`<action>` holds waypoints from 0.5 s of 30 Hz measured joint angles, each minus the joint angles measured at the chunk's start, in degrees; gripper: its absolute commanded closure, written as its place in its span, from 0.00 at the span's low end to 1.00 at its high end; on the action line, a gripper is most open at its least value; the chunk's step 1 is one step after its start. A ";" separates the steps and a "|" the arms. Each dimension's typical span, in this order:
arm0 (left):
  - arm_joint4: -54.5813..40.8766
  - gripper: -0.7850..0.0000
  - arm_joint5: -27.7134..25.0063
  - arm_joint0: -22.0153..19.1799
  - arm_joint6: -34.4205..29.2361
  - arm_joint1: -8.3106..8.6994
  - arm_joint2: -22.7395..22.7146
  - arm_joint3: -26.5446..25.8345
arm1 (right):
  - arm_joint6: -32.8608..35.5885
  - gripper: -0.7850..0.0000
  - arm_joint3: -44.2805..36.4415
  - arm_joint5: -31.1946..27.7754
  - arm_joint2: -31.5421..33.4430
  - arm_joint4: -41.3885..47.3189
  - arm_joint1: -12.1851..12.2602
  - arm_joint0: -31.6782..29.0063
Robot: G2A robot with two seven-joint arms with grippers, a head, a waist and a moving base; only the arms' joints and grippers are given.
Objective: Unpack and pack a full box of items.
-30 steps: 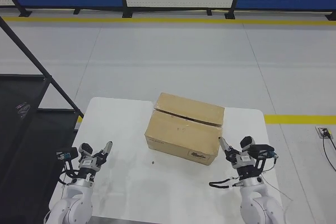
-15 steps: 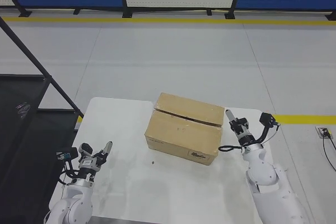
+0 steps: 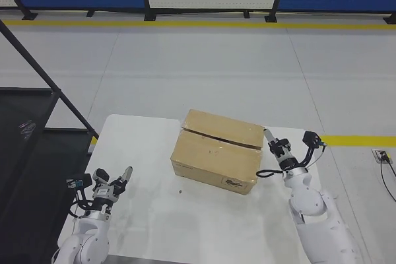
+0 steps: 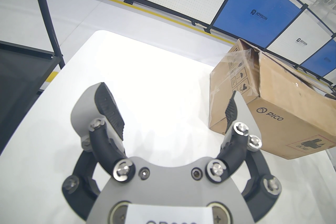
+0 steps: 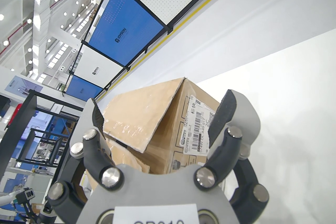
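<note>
A brown cardboard box (image 3: 218,150) stands at the middle back of the white table (image 3: 145,218), its top flaps down and meeting along a seam. My right gripper (image 3: 269,136) is at the box's right end, near the top corner, fingers open around that corner of the box (image 5: 162,125) with a shipping label (image 5: 197,130) between the fingertips. My left gripper (image 3: 127,173) sits low at the table's front left, open and empty, well apart from the box (image 4: 265,104).
A black metal rack (image 3: 26,125) stands off the table's left side. A tiny dark speck (image 3: 179,192) lies on the table in front of the box. A cable (image 3: 267,174) loops from my right arm beside the box's right end.
My right arm has swung from the table's front right up to the box's right end, then edged slightly closer to its top corner. The left arm and box stayed still.
</note>
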 measured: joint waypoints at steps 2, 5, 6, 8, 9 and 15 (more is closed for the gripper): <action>0.00 0.00 0.00 0.00 0.00 0.00 0.00 0.00 | 0.16 0.00 2.10 -0.23 -0.28 3.23 -0.30 1.75; 0.00 0.00 0.00 0.00 0.00 0.00 0.00 0.00 | 0.89 0.00 6.22 -1.79 -0.81 6.58 -0.62 4.84; 0.00 0.00 0.00 0.00 0.00 0.00 0.00 0.00 | 1.04 0.00 7.72 -2.11 -1.04 7.30 -0.73 5.91; 0.00 0.00 0.00 0.00 0.00 0.00 0.00 0.00 | 1.61 0.00 11.46 -3.07 -1.68 9.18 -1.03 8.53; 0.00 0.00 0.00 0.00 0.00 0.00 0.00 0.00 | 1.67 0.00 13.08 -3.40 -2.03 9.76 -1.16 9.60; 0.00 0.00 0.00 0.00 0.00 0.00 0.00 0.00 | 2.20 0.00 21.31 -6.21 -4.77 11.76 -2.08 14.55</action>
